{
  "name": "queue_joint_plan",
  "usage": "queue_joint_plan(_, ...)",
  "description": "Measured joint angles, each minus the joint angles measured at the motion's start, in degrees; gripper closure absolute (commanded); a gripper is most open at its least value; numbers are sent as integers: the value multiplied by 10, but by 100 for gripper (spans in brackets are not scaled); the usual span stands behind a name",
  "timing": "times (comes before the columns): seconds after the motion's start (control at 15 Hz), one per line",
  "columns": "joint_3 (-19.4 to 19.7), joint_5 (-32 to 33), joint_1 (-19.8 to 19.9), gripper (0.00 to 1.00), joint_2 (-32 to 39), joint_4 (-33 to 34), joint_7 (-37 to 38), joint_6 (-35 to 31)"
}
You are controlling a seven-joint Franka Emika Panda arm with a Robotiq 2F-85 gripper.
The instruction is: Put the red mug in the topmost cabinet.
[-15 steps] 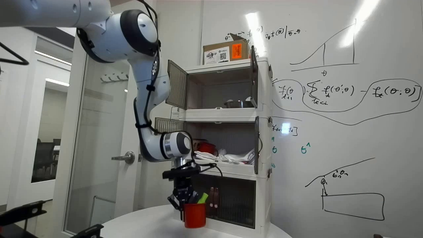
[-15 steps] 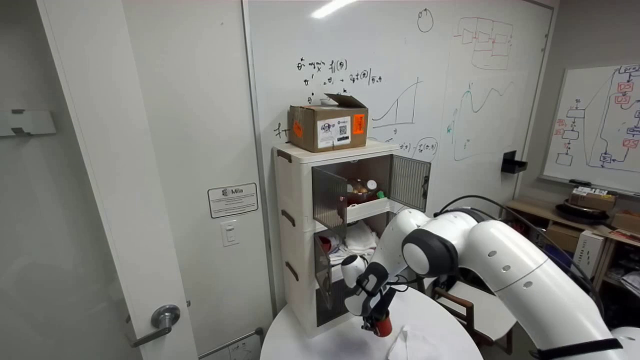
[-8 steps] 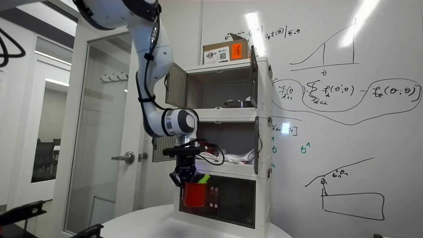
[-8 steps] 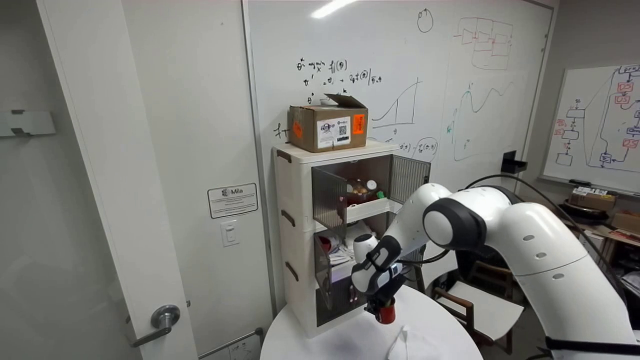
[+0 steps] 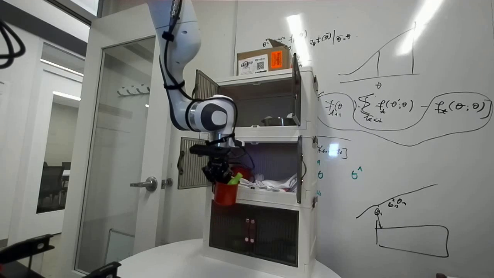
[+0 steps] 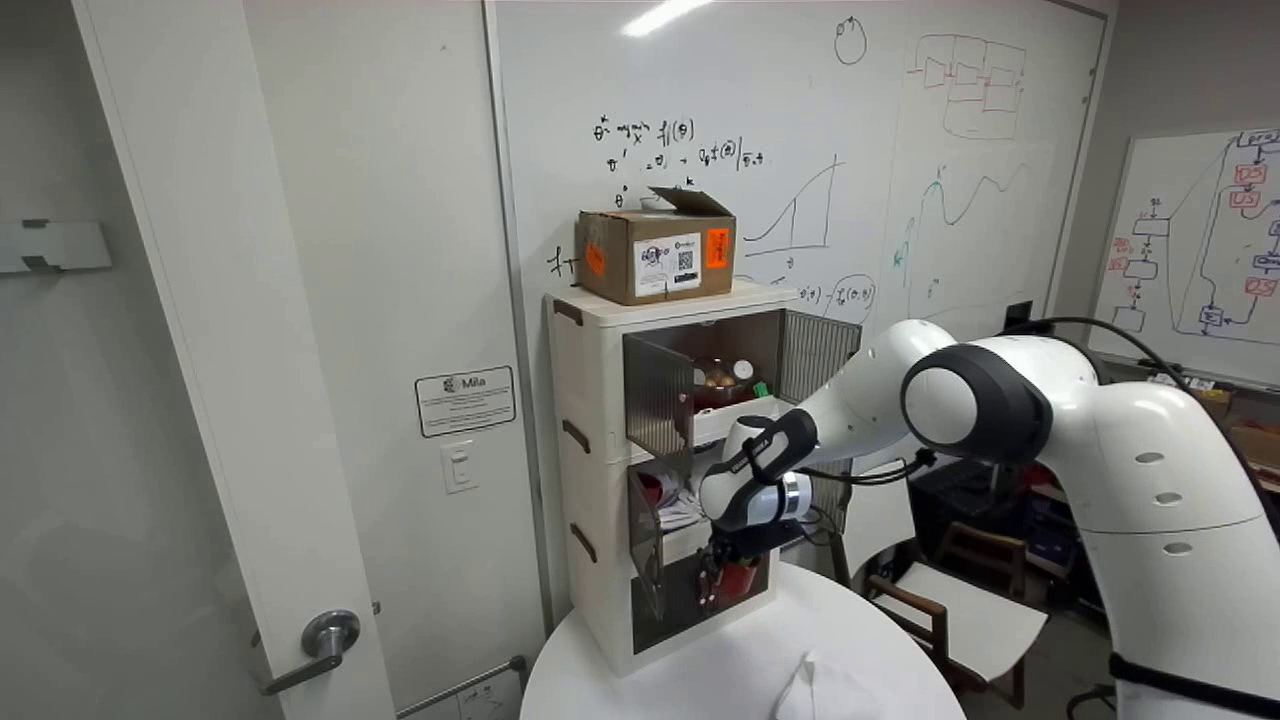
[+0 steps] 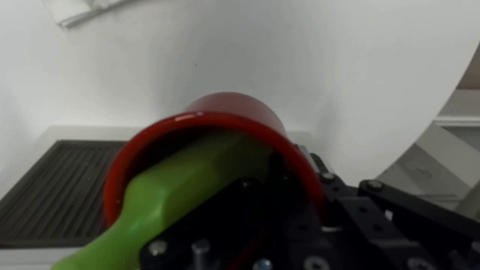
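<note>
The red mug (image 5: 225, 194) hangs from my gripper (image 5: 217, 182) above the table; it also shows in an exterior view (image 6: 738, 580) and in the wrist view (image 7: 228, 103). My gripper is shut on the mug's wall, one finger inside and one outside. A yellow-green object (image 5: 235, 178) sticks out of the mug; its handle fills much of the opening in the wrist view (image 7: 165, 195). The topmost cabinet (image 5: 251, 102) is higher than the gripper, with both doors open; it also shows in an exterior view (image 6: 745, 335). The fingertips are partly hidden by the mug.
A dark pot (image 5: 278, 121) stands in the topmost cabinet. Its open doors (image 6: 658, 400) (image 6: 820, 360) stick outward. The middle compartment holds another red item (image 5: 242, 172) and white cloths (image 5: 278, 182). The lowest doors (image 5: 254, 235) are shut. A white cloth (image 6: 820, 690) lies on the table.
The arm has risen, carrying the mug from near the table up to about the lower edge of the middle compartment. The yellow-green object has gone up with it.
</note>
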State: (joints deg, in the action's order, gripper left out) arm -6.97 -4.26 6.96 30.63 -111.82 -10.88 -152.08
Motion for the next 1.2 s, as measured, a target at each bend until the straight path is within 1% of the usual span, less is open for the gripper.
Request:
queue_joint_plan(0.07,-7,-8,-1,99,-12,-5,0,-20)
queue_joint_plan(0.27,-9,-8,-18,99,-53,-28,7,-79)
queue_joint_plan(0.53,-10,-9,-33,99,-114,-88,28,-194)
queue_joint_plan(0.73,-10,-9,-35,99,-155,-134,49,-262)
queue_joint_plan(0.87,-11,-11,-33,99,-178,-158,58,-288)
queue_joint_plan(1.0,-19,-20,-24,99,-198,-170,60,-297)
queue_joint_plan(1.2,-62,-45,10,99,-216,-166,53,-297)
